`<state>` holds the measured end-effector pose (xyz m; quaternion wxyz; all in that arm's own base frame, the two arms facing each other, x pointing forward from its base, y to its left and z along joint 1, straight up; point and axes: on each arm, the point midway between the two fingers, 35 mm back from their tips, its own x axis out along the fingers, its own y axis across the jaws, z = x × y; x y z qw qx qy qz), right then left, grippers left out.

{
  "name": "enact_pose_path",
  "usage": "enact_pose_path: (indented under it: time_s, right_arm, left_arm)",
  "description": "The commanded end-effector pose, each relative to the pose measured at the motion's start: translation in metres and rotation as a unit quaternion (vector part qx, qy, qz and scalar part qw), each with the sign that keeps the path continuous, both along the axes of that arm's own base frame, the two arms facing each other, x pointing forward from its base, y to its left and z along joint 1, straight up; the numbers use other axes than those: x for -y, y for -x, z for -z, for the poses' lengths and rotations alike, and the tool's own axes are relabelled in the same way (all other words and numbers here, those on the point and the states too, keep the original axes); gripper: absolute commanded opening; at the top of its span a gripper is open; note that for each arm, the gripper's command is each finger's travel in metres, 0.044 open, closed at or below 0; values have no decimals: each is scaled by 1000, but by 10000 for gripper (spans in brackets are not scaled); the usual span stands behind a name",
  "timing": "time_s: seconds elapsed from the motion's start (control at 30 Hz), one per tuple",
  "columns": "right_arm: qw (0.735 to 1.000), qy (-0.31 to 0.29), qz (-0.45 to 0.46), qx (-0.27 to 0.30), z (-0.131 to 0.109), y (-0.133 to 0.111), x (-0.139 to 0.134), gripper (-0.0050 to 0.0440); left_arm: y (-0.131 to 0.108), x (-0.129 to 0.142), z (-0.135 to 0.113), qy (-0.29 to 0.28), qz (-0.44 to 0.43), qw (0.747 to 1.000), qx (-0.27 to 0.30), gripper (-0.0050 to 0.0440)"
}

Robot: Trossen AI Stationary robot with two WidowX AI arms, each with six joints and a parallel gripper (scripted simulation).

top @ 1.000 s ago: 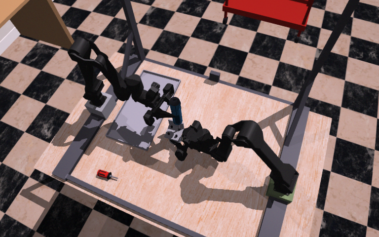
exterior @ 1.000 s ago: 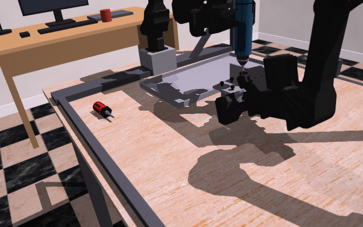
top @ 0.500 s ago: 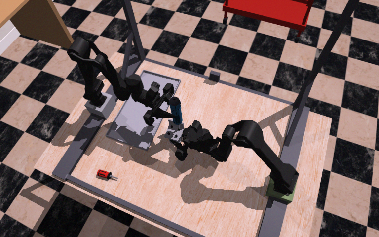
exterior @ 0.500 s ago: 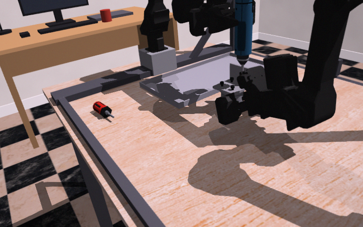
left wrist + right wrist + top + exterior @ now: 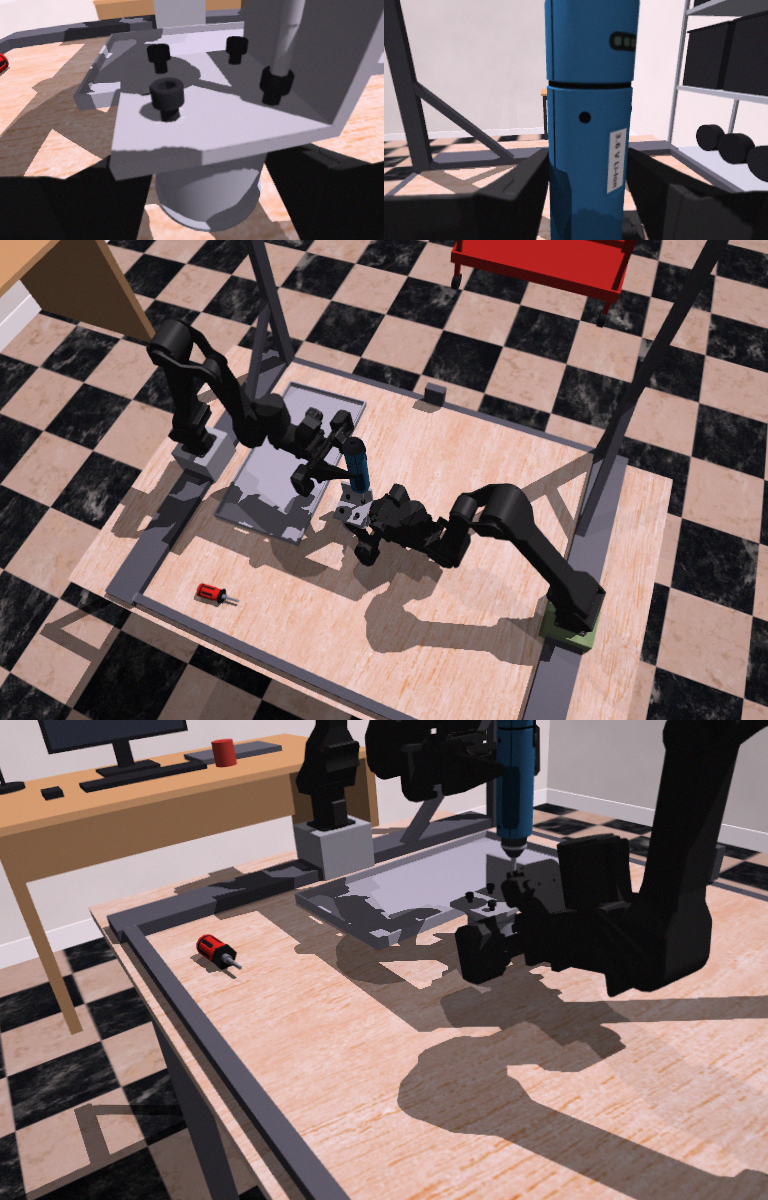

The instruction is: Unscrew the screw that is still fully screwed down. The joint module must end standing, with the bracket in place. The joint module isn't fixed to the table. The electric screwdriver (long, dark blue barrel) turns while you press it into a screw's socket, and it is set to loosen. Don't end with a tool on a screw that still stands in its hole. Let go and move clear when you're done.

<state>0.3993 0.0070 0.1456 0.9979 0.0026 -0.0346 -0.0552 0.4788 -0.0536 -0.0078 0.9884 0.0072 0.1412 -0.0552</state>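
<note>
The joint module (image 5: pixel 210 192) stands upright on the table with the grey bracket (image 5: pixel 210 115) on top; it also shows in the top view (image 5: pixel 353 510). My left gripper (image 5: pixel 362 528) is shut on the module's round body, its fingers on both sides in the left wrist view (image 5: pixel 210 205). My right gripper (image 5: pixel 344 457) is shut on the dark blue electric screwdriver (image 5: pixel 356 466), held upright (image 5: pixel 590 125). Its bit (image 5: pixel 287 35) sits in the back right screw (image 5: pixel 276 84), whose head stands above the plate. Three more screws (image 5: pixel 166 97) stand raised.
A grey tray (image 5: pixel 283 466) lies just behind the module. A red hand screwdriver (image 5: pixel 212 593) lies near the table's front left edge. A raised grey rim runs around the table. Frame posts stand at the back corners.
</note>
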Motion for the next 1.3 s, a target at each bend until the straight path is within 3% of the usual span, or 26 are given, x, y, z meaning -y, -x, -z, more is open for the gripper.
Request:
enact_pose_path:
  time_s: [0.0,0.33,0.53,0.67,0.83,0.9,1.07,1.27]
  right_arm:
    - [1000,3,-1,-23,14,-2,-1,163]
    - [1000,3,-1,-17,6,-1,-1,163]
    - [1000,2,-1,-6,-37,-6,-2,163]
    - [999,-3,-1,39,-96,-3,-1,163]
    - [998,-5,0,63,-142,7,0,163]
    - [998,-5,0,63,-142,7,0,163]
    - [1000,1,-1,-2,-124,1,0,163]
    - [1000,1,-1,-4,-123,1,0,163]
  left_arm:
    - [-3,0,-11,1,0,1000,14,244]
    - [-3,0,-11,1,0,1000,14,244]
    - [-3,0,-11,1,0,1000,14,244]
    - [-3,0,-11,1,0,1000,14,244]
    - [-3,0,-11,1,0,1000,14,244]
    - [-3,0,-11,1,0,1000,14,244]
    - [-3,0,-11,1,0,1000,14,244]
    - [-3,0,-11,1,0,1000,14,244]
